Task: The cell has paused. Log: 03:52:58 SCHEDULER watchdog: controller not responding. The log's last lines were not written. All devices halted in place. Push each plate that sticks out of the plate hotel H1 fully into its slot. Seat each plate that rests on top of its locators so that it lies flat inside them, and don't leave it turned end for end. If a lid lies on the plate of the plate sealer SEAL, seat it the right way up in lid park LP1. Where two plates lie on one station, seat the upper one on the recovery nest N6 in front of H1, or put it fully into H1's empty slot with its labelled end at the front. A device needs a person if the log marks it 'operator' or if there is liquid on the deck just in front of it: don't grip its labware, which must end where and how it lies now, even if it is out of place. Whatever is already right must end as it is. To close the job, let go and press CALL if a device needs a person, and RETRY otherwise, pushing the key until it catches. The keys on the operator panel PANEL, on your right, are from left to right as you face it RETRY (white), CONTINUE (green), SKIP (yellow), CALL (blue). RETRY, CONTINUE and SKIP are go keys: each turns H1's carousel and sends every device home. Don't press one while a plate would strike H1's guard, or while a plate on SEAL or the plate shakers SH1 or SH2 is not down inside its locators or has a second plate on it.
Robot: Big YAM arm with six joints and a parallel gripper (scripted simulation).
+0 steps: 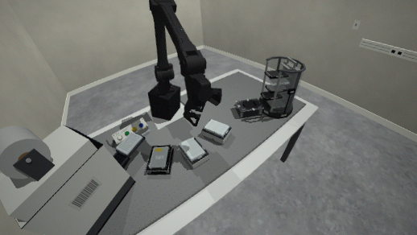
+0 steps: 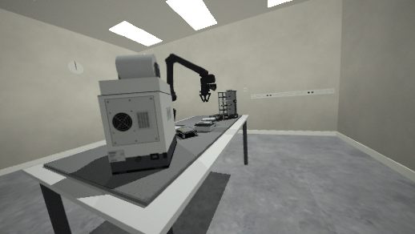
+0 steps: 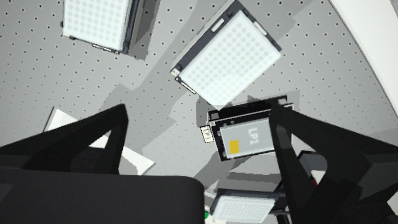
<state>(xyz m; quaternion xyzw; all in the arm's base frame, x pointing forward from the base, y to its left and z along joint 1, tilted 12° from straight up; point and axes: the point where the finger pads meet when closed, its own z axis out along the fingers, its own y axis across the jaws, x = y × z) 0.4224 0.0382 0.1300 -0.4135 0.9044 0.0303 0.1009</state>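
My gripper [image 1: 196,109] hangs open and empty above the deck, between the arm's base and the two shaker stations; it also shows in the exterior view [image 2: 205,96]. In the wrist view its fingers frame lid park LP1 [image 3: 245,137], whose label and yellow mark are visible. A white plate [image 3: 230,56] [image 1: 194,151] sits on the nearer shaker, lined up with its base. Another plate [image 3: 97,22] [image 1: 216,131] sits on the farther shaker. A white plate or lid [image 1: 130,143] lies on the sealer's stage. Plate hotel H1 [image 1: 282,86] stands at the far end, with nest N6 [image 1: 248,108] in front of it.
The large sealer SEAL [image 1: 60,181] with its roll fills the near left corner. The operator panel [image 1: 130,129] with its coloured keys sits beside the sealer's stage. The arm's black base [image 1: 163,101] stands behind the gripper. The table's edge runs along the right.
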